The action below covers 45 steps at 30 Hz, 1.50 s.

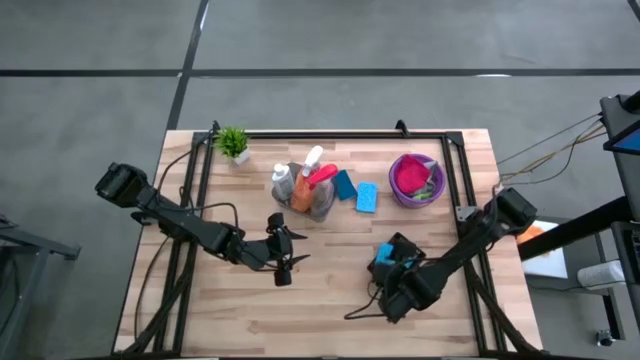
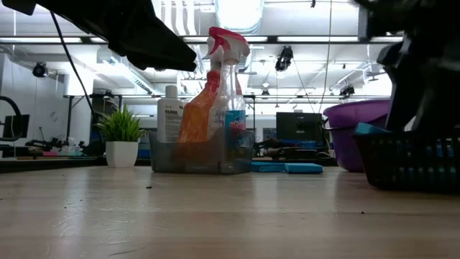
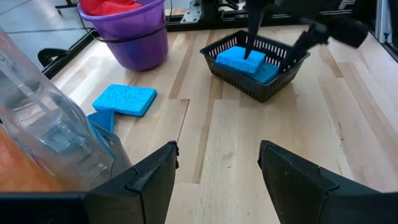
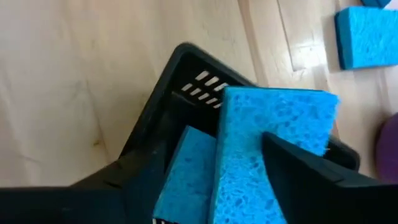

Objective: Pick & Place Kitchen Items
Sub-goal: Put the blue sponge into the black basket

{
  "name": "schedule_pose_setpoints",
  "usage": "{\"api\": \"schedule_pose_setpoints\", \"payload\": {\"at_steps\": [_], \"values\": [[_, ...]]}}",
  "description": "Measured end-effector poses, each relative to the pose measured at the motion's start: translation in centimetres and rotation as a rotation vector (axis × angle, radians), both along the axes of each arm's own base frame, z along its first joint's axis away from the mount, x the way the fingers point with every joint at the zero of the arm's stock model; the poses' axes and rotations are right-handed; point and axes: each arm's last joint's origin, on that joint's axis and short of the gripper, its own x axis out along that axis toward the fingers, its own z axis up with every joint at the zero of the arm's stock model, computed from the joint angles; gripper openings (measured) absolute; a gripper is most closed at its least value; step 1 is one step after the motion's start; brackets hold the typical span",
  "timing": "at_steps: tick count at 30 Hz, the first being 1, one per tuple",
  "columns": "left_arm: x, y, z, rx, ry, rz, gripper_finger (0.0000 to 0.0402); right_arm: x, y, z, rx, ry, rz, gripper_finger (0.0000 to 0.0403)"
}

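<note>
Resting in the slatted black basket (image 3: 258, 74) near the table's right edge, porous blue sponges (image 3: 239, 61) are lying under the right gripper (image 1: 385, 262), whose spread I cannot tell; left gripper (image 3: 214, 171) is partly open.

Hidden and cut-off items
Purple bucket (image 2: 357, 133): right part behind black basket (image 2: 410, 162); red cloth (image 3: 109, 5) cropped by frame edge; lower sponge (image 4: 183, 180) mostly under upper sponge (image 4: 267, 137); bottle labels illegible

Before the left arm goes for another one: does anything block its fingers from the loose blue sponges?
Nothing visible does. In the left wrist view, bare wooden table lies between the open left gripper and the flat blue rectangular sponge; the clear bottle bin stands alongside.
</note>
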Motion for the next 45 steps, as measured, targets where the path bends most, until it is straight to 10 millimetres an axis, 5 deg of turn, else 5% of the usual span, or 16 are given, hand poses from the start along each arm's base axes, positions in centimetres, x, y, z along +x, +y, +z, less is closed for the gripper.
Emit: {"api": "schedule_pose_setpoints", "payload": {"at_steps": [4, 9, 22, 36, 45], "values": [[0.0, 0.0, 0.0, 0.000, 0.000, 0.000, 0.0231, 0.2, 0.0, -1.2, -0.046, 0.002, -0.048, 0.0294], [0.0, 0.0, 0.0, -0.001, -0.001, 0.000, 0.0231, 0.1, -0.1, -2.0, -0.099, 0.003, -0.087, 0.0280], [0.0, 0.0, 0.0, 0.008, -0.001, -0.005, 0.0231, 0.5, 0.6, -0.7, -0.117, 0.035, -0.009, 0.0031], [0.0, 0.0, 0.0, 0.013, 0.000, -0.007, 0.0231, 0.3, 1.3, 2.1, -0.105, 0.262, 0.192, 0.0018], [0.0, 0.0, 0.0, 0.018, 0.006, -0.008, 0.0231, -0.5, 2.2, 2.3, -0.115, 0.400, 0.443, 0.0018]]}}
